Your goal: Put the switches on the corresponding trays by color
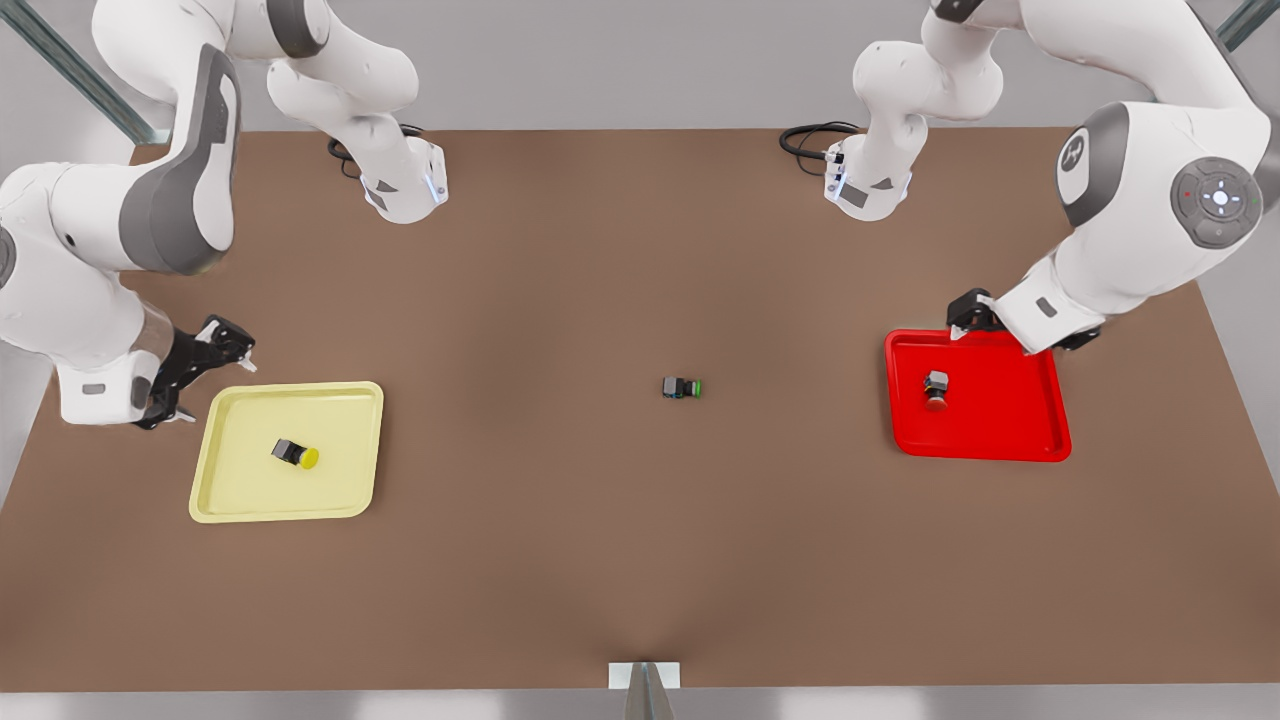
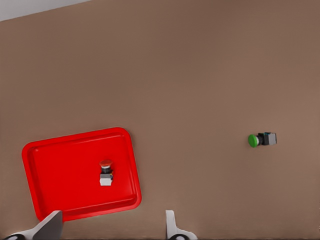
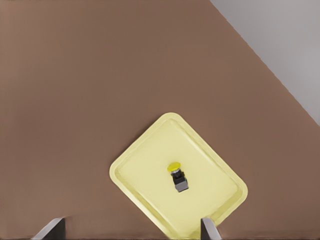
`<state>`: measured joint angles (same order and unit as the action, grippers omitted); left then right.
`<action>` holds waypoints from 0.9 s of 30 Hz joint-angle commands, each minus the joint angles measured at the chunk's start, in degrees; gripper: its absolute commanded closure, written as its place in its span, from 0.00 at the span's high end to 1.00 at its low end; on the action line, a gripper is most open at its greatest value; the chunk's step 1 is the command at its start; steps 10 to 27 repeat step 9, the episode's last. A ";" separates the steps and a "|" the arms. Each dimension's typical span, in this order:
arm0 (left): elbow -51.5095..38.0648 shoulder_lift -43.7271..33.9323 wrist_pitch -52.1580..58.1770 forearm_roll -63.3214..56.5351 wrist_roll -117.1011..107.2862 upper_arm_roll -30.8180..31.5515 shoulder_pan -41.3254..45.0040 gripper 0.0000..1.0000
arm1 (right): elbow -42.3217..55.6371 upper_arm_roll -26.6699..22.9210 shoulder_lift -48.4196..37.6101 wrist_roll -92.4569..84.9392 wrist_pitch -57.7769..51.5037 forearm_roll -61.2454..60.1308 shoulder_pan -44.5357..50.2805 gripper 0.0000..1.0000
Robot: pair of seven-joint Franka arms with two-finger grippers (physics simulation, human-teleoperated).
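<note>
The red-capped switch (image 1: pixel 936 389) lies inside the red tray (image 1: pixel 1010 440) at the front view's right, and the left wrist view shows the same switch (image 2: pixel 105 173) and tray (image 2: pixel 55 170). My left gripper (image 2: pixel 110 226) hangs open over that tray's far edge (image 1: pixel 1022 328), holding nothing. The yellow-capped switch (image 1: pixel 296 454) lies on its side inside the pale yellow tray (image 1: pixel 250 500) at the front view's left, both also in the right wrist view: switch (image 3: pixel 178 177), tray (image 3: pixel 145 175). My right gripper (image 1: pixel 200 378) is open just off that tray's far left corner, with nothing between its fingers.
A green-capped switch (image 1: pixel 682 388) lies on its side on the brown table (image 1: pixel 560 540) near the middle, between the two trays. Black cables (image 1: pixel 815 140) sit by the arm bases at the table's far edge.
</note>
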<state>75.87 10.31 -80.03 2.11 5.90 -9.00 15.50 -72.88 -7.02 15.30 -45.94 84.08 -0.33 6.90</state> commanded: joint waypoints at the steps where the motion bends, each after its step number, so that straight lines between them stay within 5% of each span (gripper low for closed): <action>1: -0.10 -0.12 6.47 -0.71 -5.90 0.38 -0.47 1.00 | -1.21 2.09 -0.79 48.75 -12.36 1.47 -1.19 1.00; 27: -1.25 -0.21 5.94 -0.71 -5.90 0.29 -0.38 1.00 | -0.77 1.83 0.00 49.19 -12.27 2.88 -0.49 1.00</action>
